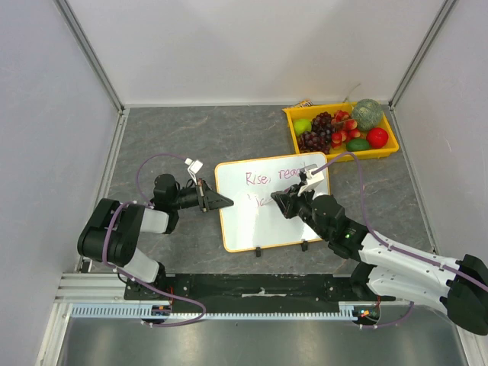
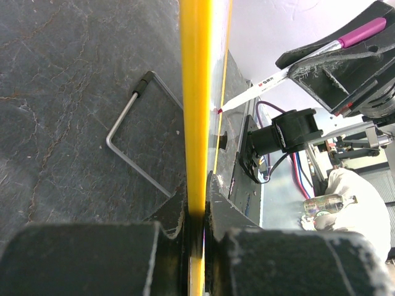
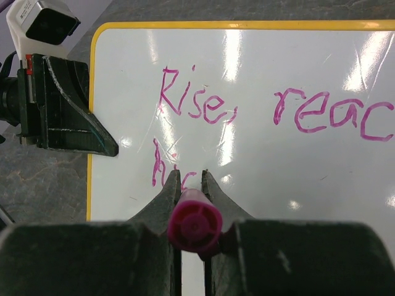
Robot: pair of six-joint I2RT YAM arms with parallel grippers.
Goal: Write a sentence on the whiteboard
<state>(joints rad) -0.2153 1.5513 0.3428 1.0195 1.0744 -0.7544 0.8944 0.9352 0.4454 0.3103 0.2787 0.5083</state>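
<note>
The whiteboard [image 1: 263, 225] lies tilted on the grey table, white with a yellow rim [image 2: 196, 92]. My left gripper [image 1: 226, 202] is shut on its left edge, and the rim passes between the jaws in the left wrist view [image 2: 196, 182]. My right gripper [image 1: 287, 203] is shut on a pink-capped marker [image 3: 194, 227]. The marker's tip [image 2: 220, 111] touches the board. The sentence [image 3: 279, 106] reads "Rise, reac" on its top line, with "hi" begun below it at my right fingertips [image 3: 189, 176]. The rest of the top line is cut off.
A yellow fruit tray [image 1: 293, 128] holding grapes and other fruit stands at the back right. Two black clips [image 1: 259, 250] sit on the board's near edge. A bent wire stand [image 2: 133, 142] lies under the board. Enclosure walls ring the table.
</note>
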